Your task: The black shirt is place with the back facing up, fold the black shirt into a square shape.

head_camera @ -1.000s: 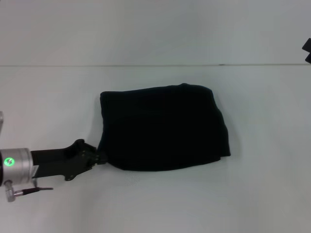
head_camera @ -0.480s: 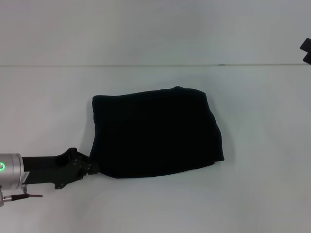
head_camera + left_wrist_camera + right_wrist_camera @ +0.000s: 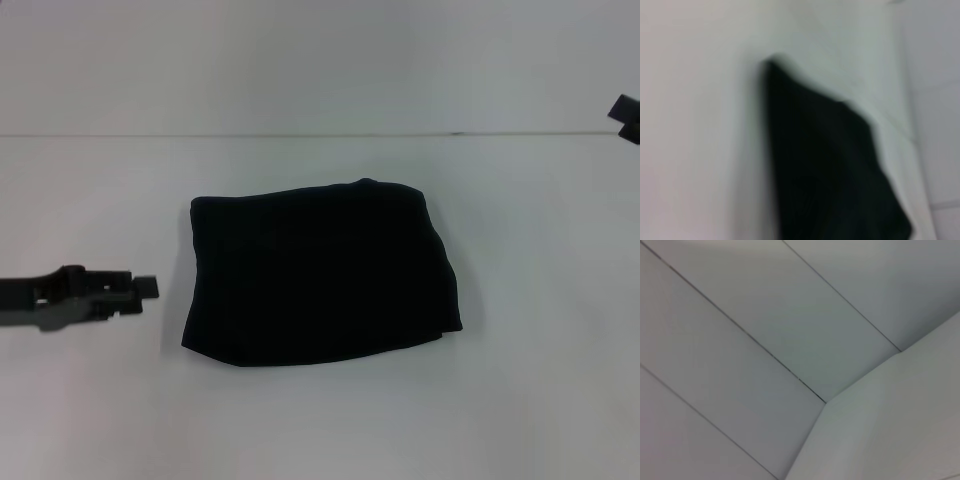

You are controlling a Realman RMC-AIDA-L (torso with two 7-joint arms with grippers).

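The black shirt (image 3: 320, 272) lies folded into a rough square in the middle of the white table (image 3: 320, 420), with no lettering showing. My left gripper (image 3: 140, 298) hovers to the shirt's left, a short gap away, open and holding nothing. In the left wrist view the black shirt (image 3: 830, 175) shows as a blurred dark patch on the table. Only a small black part of my right gripper (image 3: 625, 115) shows at the far right edge, well away from the shirt. The right wrist view holds only pale surfaces.
The table's far edge (image 3: 320, 134) meets a pale wall behind the shirt. Bare white tabletop surrounds the shirt on every side.
My left gripper has let go of the shirt's near left corner and drawn back to the left and upward. The shirt slid a little left earlier and now lies still.
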